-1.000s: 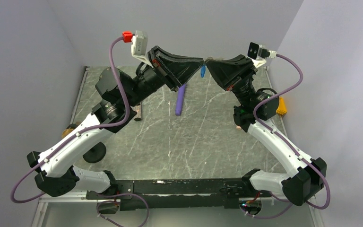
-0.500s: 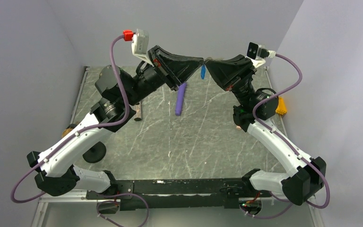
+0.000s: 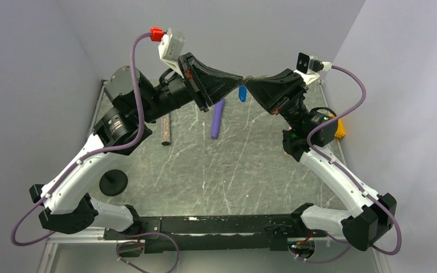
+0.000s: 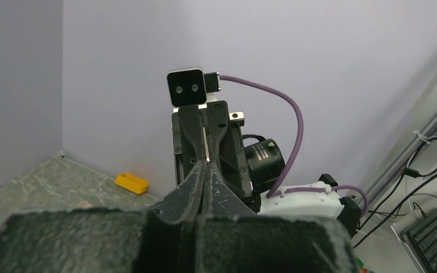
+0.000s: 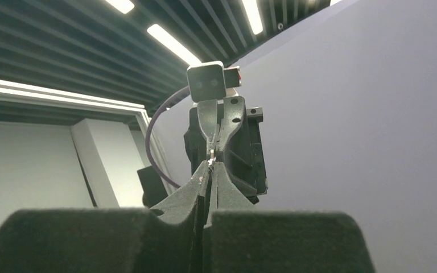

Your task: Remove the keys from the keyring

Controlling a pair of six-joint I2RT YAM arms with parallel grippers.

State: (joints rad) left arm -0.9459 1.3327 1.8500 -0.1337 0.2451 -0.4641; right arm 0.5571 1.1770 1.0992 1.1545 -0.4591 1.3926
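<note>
Top view: we see left gripper (image 3: 237, 80) and right gripper (image 3: 251, 81) raised, tip to tip, both pinched closed. Blue keyring (image 3: 242, 94) hangs just under tips.
Left wrist view: own fingers (image 4: 196, 187) pressed together.
Right wrist view: metal glint (image 5: 210, 162) between meeting tips.
Keys too small to tell; we judge separation unfinished.

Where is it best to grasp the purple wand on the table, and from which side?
Probably its middle, from straight above, closing across the narrow width: the purple wand lies flat on the table, its long axis running near to far.
</note>
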